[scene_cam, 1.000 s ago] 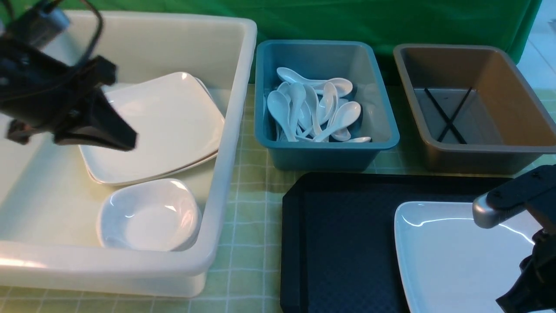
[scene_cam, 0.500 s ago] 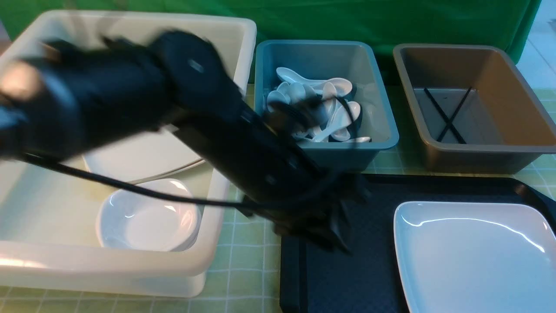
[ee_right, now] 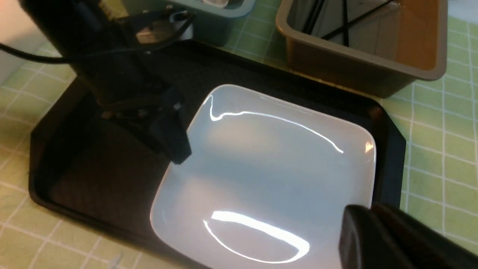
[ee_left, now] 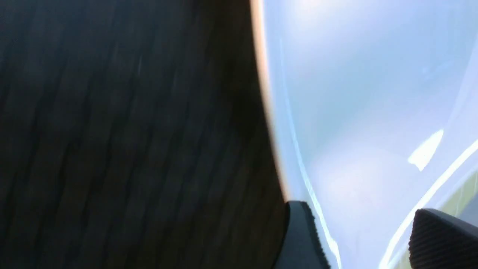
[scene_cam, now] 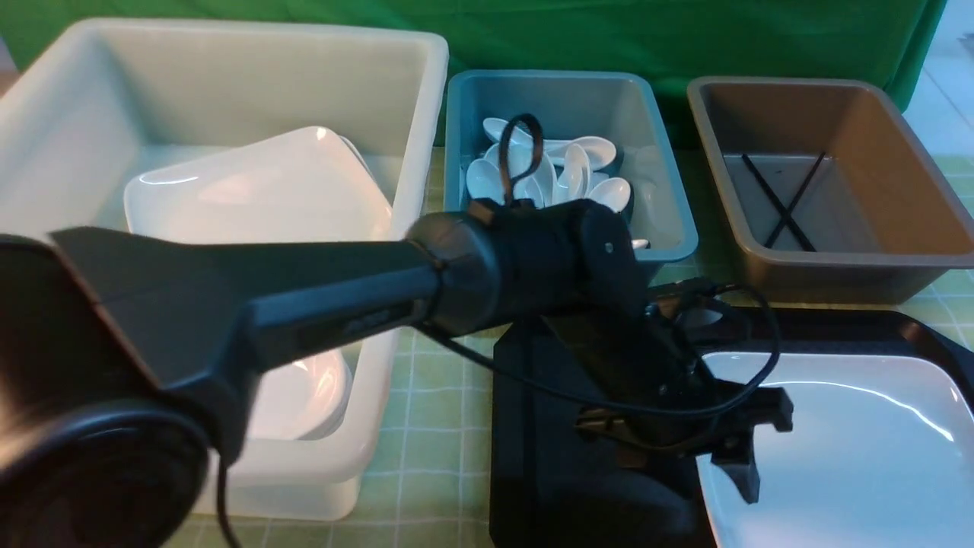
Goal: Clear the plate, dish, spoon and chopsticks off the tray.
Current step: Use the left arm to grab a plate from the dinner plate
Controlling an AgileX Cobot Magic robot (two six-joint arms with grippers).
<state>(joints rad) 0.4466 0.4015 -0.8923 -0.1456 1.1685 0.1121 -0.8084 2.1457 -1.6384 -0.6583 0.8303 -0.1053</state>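
The plate (scene_cam: 852, 457) is glossy white and rounded-square with a raised rim. It lies at the 3 o'clock side of the black tray (scene_cam: 510, 472), and the front view cuts off its right and near edges. The left arm (scene_cam: 342, 304) reaches in from 9 o'clock with the wrist bent down. The left gripper (ee_left: 360, 239) is spread wide over the plate's 9 o'clock rim, gripping nothing. The right gripper (ee_right: 358, 224) is out of the front view, high above the plate, its fingers pressed together and empty.

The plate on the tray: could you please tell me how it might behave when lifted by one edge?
The plate gleams, so probably slippery. Wide and shallow, it may tilt from a one-edge pinch. Its crisp rim suggests rigid, chippable ware.
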